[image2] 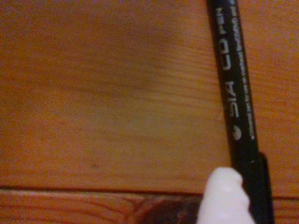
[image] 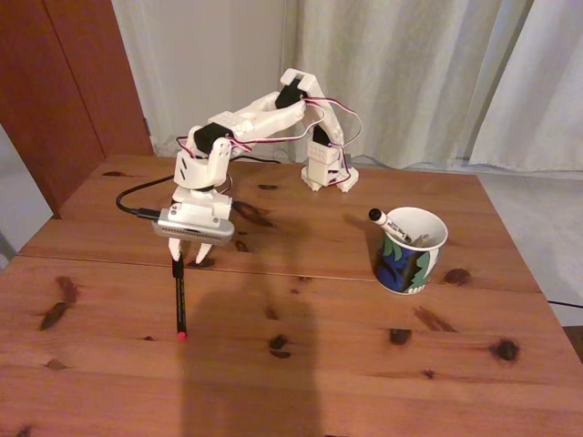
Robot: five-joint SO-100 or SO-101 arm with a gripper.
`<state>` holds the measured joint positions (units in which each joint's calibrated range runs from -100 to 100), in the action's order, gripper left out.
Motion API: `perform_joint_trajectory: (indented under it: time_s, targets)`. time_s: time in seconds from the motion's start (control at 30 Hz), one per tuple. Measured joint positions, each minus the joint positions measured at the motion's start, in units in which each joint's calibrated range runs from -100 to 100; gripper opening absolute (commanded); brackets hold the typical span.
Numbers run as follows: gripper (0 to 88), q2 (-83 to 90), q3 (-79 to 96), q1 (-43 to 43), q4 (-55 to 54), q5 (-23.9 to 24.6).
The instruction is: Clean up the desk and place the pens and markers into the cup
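Lying flat on the desk (image: 301, 364) toward its left side in the fixed view, the thin black pen (image: 179, 299) is pointing its red tip at the near edge, while its far end is sitting under the gripper (image: 187, 259). The white arm (image: 260, 118) is reaching from its base near the far edge down and leftward, and its fingers are coming down on either side of the pen's far end; whether they are pinching the pen or standing slightly spread around it I cannot tell. In the wrist view a white fingertip (image2: 222, 198) is showing at the bottom, touching or just beside the black pen (image2: 236, 93), which is running up the right side of the picture with pale lettering along its barrel, over the wood grain and a plank seam.

The cup (image: 407, 255) is standing upright on the right half of the desk, well apart from the gripper. A white marker (image: 390, 224) with a black cap is leaning inside it, its capped end sticking out over the left rim.
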<state>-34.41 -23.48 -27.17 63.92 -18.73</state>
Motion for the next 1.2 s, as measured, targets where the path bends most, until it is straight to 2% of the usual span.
perform_joint_trajectory:
  time_s: [0.2, 0.87, 1.2]
  targets:
    - [13.3, 0.0, -0.08, 0.0, 0.0, -3.08]
    - [13.3, -3.73, -0.08, -2.86, 0.0, -8.5]
    - [13.3, -6.69, -0.08, -3.45, -5.31, -9.04]
